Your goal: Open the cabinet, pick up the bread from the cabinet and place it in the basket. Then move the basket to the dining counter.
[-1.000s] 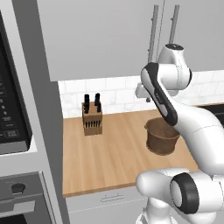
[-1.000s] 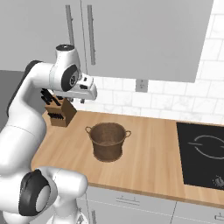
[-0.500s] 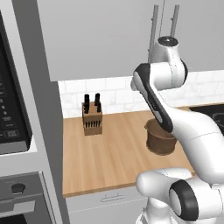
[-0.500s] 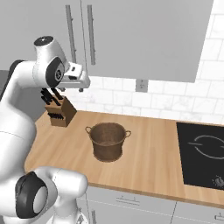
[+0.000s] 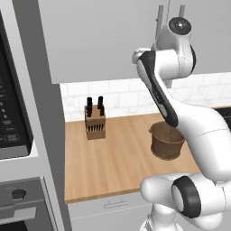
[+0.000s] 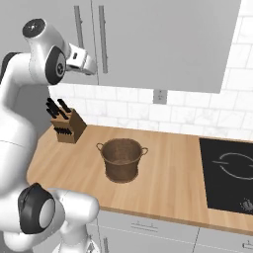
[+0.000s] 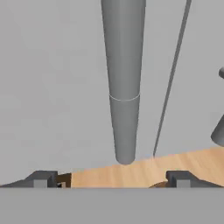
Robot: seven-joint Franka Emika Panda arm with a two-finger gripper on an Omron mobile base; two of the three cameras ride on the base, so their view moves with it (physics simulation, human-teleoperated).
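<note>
Light grey cabinet shut, silver bar handle between released jaws; arm has risen from in front of the tiled wall.

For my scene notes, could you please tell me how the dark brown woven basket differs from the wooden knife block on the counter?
The dark brown woven basket is round, open-topped and empty; the wooden knife block is boxy, lighter tan and holds black-handled knives. The basket sits mid-counter, the knife block back by the tiled wall. Both stand on the wood worktop.
</note>
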